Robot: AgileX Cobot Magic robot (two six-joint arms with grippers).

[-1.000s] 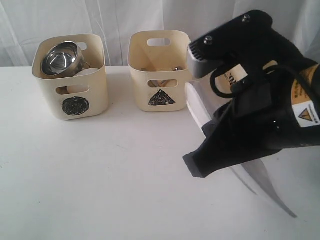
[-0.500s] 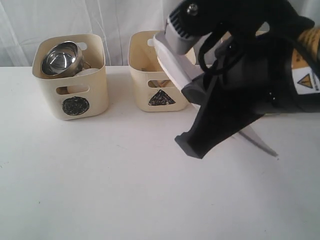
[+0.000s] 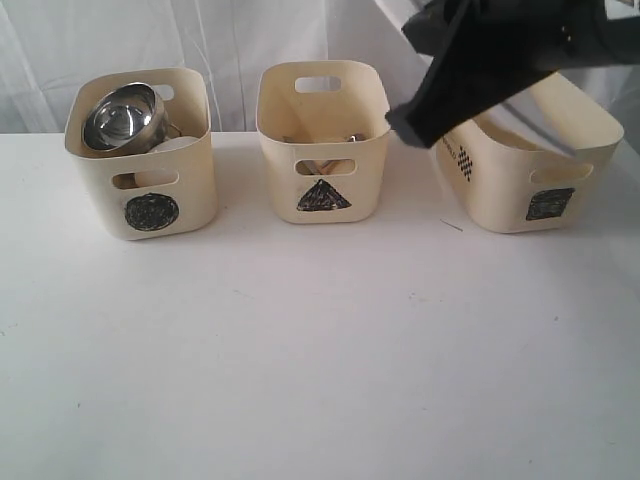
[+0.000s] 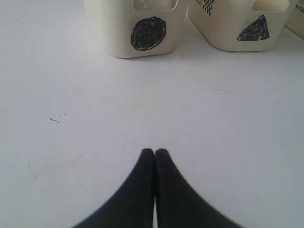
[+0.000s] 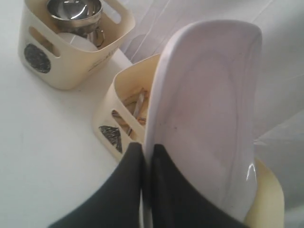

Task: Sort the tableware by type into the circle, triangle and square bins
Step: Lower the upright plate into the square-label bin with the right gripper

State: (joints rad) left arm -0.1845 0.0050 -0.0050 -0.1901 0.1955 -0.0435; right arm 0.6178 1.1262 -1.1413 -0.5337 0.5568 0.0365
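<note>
landmark: triangle bin (image 3: 283, 185), the middle 1 of 3 cream bins on the white surface (image 3: 300, 350).
right gripper (image 5: 145, 151): jaws clenched on the rim of the large white plate (image 5: 209, 104).
plate position: held on edge in the air, higher than the triangle bin's rim and off to the side of it where the square bin (image 3: 500, 195) stands. it is not yet inside any bin.
left gripper (image 4: 155, 153): jaws pressed together with nothing between them. it is held well above bare surface, in front of the circle bin and well apart from it.
circle bin (image 3: 190, 205): on the exterior view's left of the triangle bin. it holds a steel bowl (image 3: 120, 118) tilted on top and a small white dish (image 3: 172, 146) beside it. the mugs cannot be told for sure.
triangle bin contents: steel cutlery (image 5: 138, 105) and wooden sticks lie inside. the single pieces are too small to count.
square bin contents: the exterior view shows part of its inside, with nothing seen there.
done: round vessels and cutlery appear sorted, and no loose tableware shows on the surface.
left: likely only the plate, which needs lowering into the square bin and letting go.
progress: judged close to the end, about 1 placement to go.
risk: the plate is wide against the bin mouth, so it may catch the rim.
</note>
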